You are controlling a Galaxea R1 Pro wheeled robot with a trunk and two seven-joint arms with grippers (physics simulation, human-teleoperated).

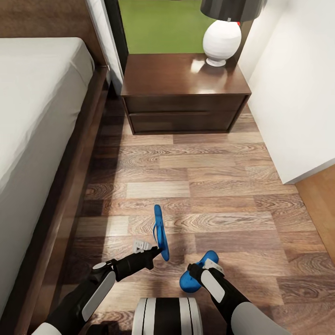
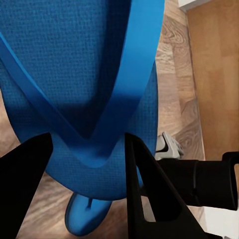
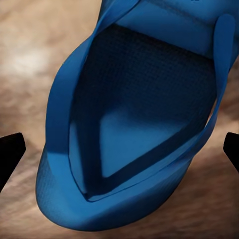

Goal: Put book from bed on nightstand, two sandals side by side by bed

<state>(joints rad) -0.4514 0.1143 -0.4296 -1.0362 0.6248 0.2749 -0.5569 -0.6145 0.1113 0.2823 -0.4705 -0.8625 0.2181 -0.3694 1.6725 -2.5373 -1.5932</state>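
Nearest the robot, just right of the bed (image 1: 42, 139), the left claw (image 1: 156, 251) is clamped on one blue sandal (image 1: 161, 231), held on edge above the plank floor (image 1: 209, 186). Beside it the right claw (image 1: 204, 270) hangs over the second sandal (image 1: 190, 279), fingers spread wide apart. Beyond, at the bed's head, the nightstand (image 1: 184, 93) carries a white lamp (image 1: 222, 42).
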